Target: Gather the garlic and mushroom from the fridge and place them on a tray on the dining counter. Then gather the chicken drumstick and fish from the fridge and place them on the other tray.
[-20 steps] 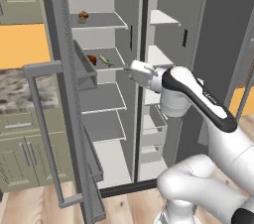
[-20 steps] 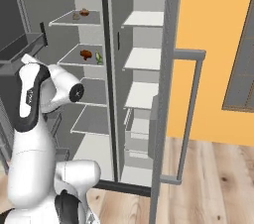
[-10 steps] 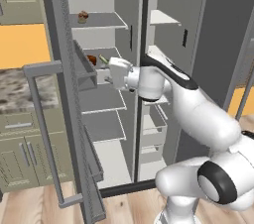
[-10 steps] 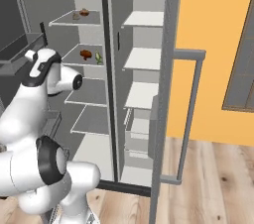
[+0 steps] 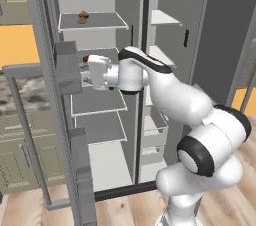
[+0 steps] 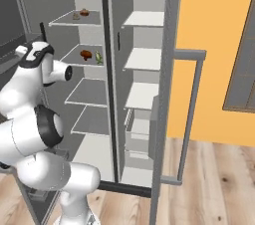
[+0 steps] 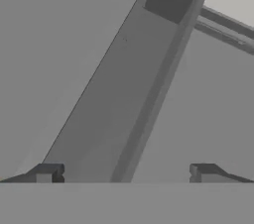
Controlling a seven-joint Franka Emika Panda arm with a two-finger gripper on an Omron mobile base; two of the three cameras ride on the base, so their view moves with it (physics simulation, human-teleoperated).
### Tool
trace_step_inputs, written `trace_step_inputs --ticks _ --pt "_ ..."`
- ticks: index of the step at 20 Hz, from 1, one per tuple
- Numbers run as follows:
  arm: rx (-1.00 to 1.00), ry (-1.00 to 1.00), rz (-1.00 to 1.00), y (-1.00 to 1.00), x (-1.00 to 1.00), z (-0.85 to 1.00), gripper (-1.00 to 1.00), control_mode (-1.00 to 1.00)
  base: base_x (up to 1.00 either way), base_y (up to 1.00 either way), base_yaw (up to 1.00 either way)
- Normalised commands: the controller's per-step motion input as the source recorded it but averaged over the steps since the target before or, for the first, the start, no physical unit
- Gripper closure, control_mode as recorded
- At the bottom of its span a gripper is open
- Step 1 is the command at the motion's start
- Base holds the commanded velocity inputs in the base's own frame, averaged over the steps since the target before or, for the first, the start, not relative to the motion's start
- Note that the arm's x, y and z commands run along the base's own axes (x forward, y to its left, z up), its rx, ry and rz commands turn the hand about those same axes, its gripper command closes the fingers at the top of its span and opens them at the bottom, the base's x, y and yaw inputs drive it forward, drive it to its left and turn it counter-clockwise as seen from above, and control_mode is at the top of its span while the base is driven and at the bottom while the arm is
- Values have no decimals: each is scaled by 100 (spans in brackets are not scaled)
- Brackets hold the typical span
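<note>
The grey fridge (image 5: 150,0) stands with both doors open. On its top left shelf lie a brown mushroom (image 6: 84,12) and a small pale garlic (image 6: 76,16). The mushroom (image 5: 83,17) is also seen from the left base. A reddish-brown chicken drumstick (image 6: 85,54) rests on the second shelf. My gripper (image 5: 91,72) reaches into the left compartment at that shelf's height, close to the door bin (image 5: 67,67). In the hand view the gripper (image 7: 126,173) is open, its fingertips (image 7: 47,173) wide apart with nothing between them, facing grey fridge surfaces. The fish lies beside the drumstick; both trays and the dining counter are out of view.
The greenish-yellow fish (image 6: 98,58) lies beside the drumstick. The left door (image 5: 60,120) with its bins stands close to my hand. The right door (image 6: 187,119) with its bar handle juts out. A marble-topped olive cabinet (image 5: 20,95) sits left of the fridge.
The arm has swung left and stretched into the left compartment, carrying the hand from the fridge's middle to the second shelf by the door bin. The jaws stay open.
</note>
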Motion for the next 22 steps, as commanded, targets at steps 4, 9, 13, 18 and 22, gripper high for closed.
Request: trace_step_inputs --ticks 4,9,13,18,22 --pt "0 5 4 98 15 0 -100 -100 0 0 0" --pt "-9 -8 -1 46 -23 8 -100 -100 0 0 0" --pt "-18 -31 -6 0 -72 41 -100 -100 0 0 0" --pt "-14 -19 -11 -7 -66 44 -100 -100 0 0 0" --pt "-14 -1 -25 -45 -31 15 -100 -100 0 0 0"
